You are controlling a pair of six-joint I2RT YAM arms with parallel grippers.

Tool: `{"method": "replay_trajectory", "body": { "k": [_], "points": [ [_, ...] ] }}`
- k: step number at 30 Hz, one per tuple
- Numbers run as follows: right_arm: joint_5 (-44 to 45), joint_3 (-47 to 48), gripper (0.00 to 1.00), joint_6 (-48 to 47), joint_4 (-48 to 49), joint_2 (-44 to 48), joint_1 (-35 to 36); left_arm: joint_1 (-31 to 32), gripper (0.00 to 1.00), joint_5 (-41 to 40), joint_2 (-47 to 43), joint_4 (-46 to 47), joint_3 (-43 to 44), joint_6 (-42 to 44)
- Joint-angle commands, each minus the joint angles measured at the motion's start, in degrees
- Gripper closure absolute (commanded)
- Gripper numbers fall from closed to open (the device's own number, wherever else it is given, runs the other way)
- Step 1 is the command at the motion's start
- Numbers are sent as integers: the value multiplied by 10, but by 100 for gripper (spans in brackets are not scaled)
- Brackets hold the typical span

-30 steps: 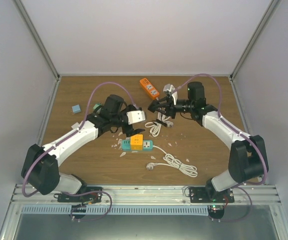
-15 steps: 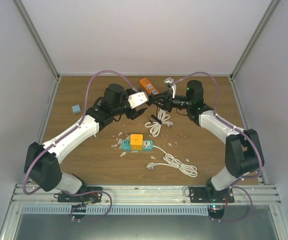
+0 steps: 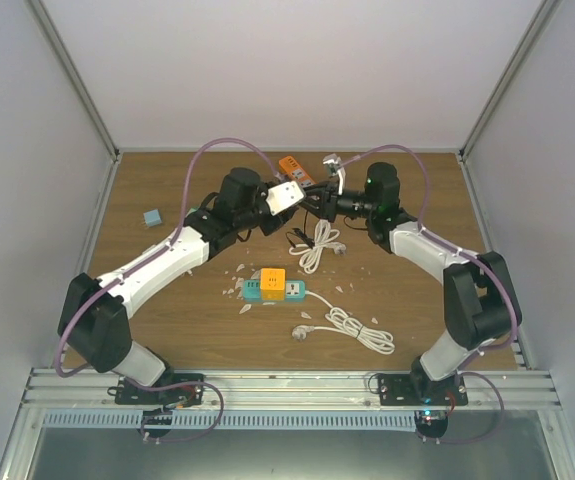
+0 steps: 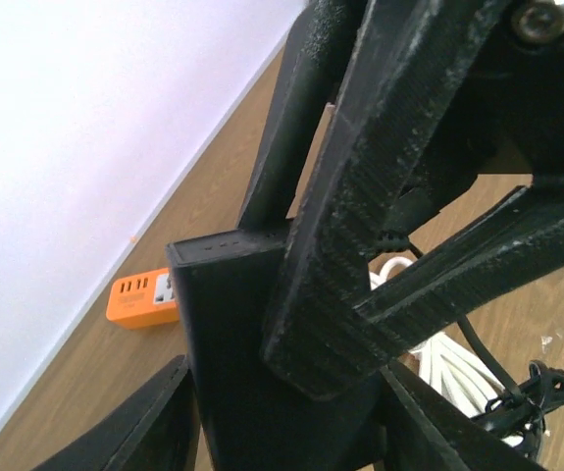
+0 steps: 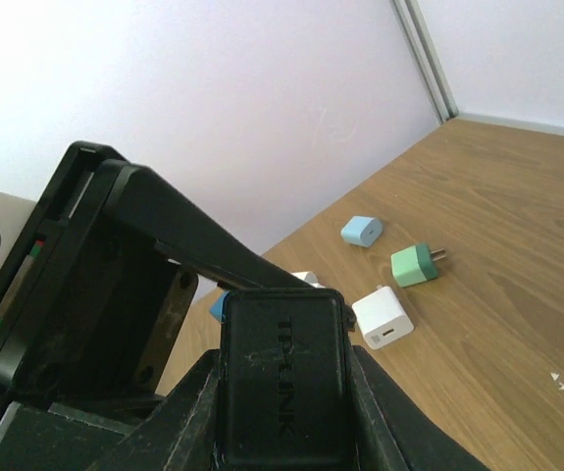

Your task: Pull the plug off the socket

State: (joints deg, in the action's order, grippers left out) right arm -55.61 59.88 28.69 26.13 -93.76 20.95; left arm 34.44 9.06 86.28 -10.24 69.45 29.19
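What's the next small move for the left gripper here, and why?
Probably close the left gripper firmly on the black block before any pull. Its jaws flank the block, but contact is unclear. The right gripper is clamped on the black plug facing it, so a pull now might just slip.

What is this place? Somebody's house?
Probably a robot test booth, not a house: plain white walls box in a wooden table, and a left arm and right arm are bolted at its near edge.
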Motion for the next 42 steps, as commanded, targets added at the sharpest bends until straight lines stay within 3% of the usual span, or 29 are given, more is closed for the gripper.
{"method": "replay_trajectory", "body": {
  "k": [1, 3, 6, 9, 14, 20, 26, 31, 36, 42],
  "points": [
    [-2, -7, 89, 33, 28, -17, 7, 5, 59, -31, 8, 50, 23, -16],
    [-6, -6, 86, 43, 35, -22, 7, 5, 64, -30, 8, 52, 20, -14],
    [-7, -3, 66, 40, 30, -23, 4, 4, 74, -30, 1, 53, 11, -6],
    [-8, -2, 58, 25, 20, -18, -3, -7, 82, -20, -8, 51, -1, -10],
    [-11, 0, 31, -6, -4, -6, -16, -30, 87, -5, -10, 36, -8, -7],
    [-6, -2, 11, -73, -56, 16, -33, -78, 90, 3, -4, 12, 1, -3],
    [3, 2, 4, -187, -155, 32, -44, -148, 90, 31, 44, -43, 50, 4],
    [3, -6, 2, -277, -226, 50, -45, -180, 90, 37, 105, -99, 94, 59],
    [-10, -23, 2, -315, -253, 61, -45, -206, 90, 51, 210, -200, 193, 79],
    [-7, -32, 2, -324, -259, 62, -45, -224, 89, 41, 302, -208, 270, 65]
  ]
}}
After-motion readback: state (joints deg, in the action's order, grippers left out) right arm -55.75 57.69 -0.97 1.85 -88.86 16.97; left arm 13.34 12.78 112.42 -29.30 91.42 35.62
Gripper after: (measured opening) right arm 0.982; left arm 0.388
